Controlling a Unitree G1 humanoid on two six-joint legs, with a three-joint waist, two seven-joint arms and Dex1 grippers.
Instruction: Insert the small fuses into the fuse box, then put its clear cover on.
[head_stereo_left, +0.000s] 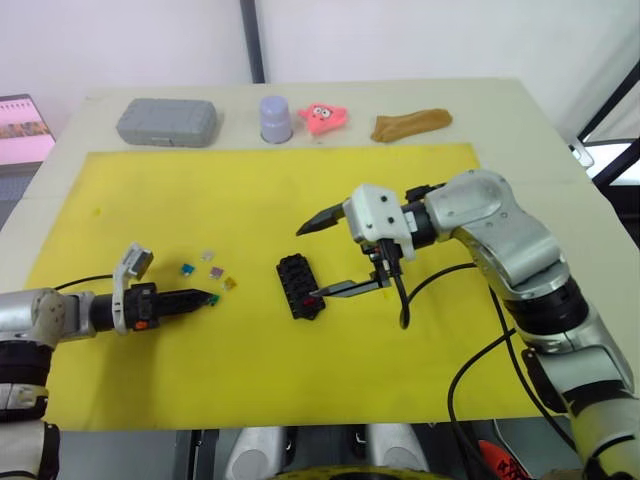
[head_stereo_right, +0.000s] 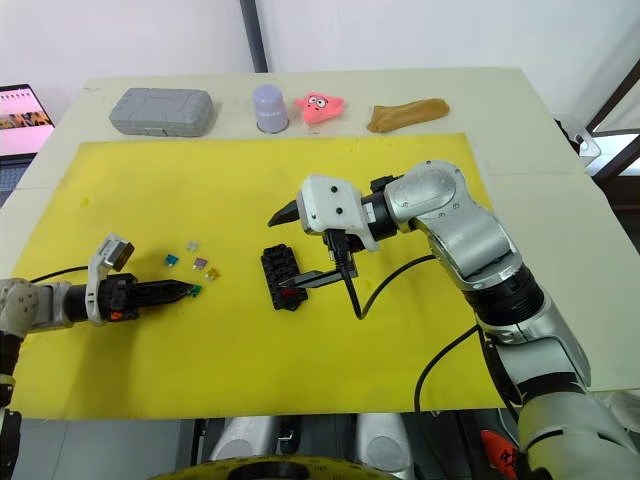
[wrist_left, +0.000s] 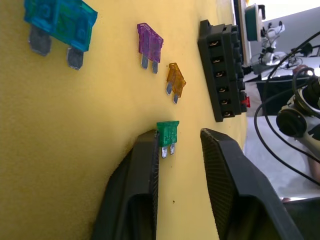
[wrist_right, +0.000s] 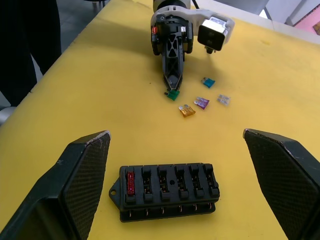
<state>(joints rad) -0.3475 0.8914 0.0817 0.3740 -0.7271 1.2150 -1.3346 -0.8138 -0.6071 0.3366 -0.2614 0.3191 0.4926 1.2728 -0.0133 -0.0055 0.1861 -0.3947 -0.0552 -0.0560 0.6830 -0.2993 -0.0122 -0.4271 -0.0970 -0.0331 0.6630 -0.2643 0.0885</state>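
Note:
The black fuse box (head_stereo_left: 298, 283) lies mid-mat with a red fuse (wrist_right: 131, 183) seated in its end slot. My right gripper (head_stereo_left: 307, 264) hovers over it, wide open and empty. To the left lie loose small fuses: blue (head_stereo_left: 187, 269), clear-grey (head_stereo_left: 208, 255), purple (head_stereo_left: 215, 271) and orange (head_stereo_left: 229, 284). A green fuse (wrist_left: 167, 132) rests on the mat between the tips of my left gripper (wrist_left: 178, 132), which is closing; the fuse touches one finger (wrist_left: 147, 165) and stands apart from the other. The clear cover is out of view.
The yellow mat (head_stereo_left: 280, 190) covers most of the table. Along the far edge stand a grey case (head_stereo_left: 167, 122), a lavender cup (head_stereo_left: 275, 118), a pink toy (head_stereo_left: 323, 117) and a brown lump (head_stereo_left: 410, 123). A black cable (head_stereo_left: 402, 300) hangs from the right wrist.

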